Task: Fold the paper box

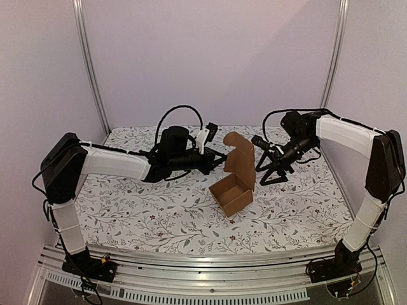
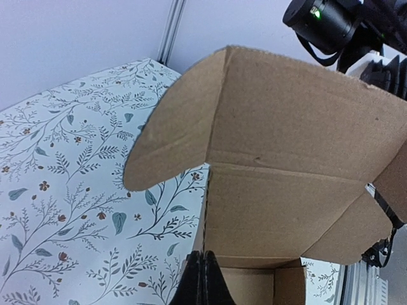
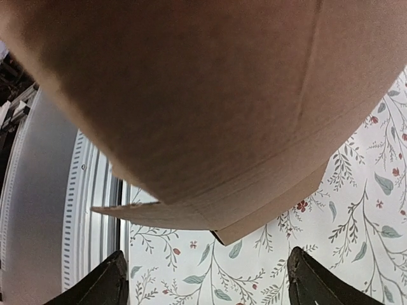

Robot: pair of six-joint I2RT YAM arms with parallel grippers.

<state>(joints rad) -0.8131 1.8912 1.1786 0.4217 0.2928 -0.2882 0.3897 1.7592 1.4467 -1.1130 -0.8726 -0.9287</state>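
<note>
Brown paper box (image 1: 233,192) stands open, lid (image 1: 240,152) upright; left tool (image 2: 203,283) closed beside it, right tool (image 3: 205,279) wide, empty.

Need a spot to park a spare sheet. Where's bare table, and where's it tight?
Bare tablecloth: near-left, between the left arm and the front rail; near-right, between the paper box and the right arm. Crowded: back centre, where the left gripper and right gripper flank the box's raised lid.
</note>
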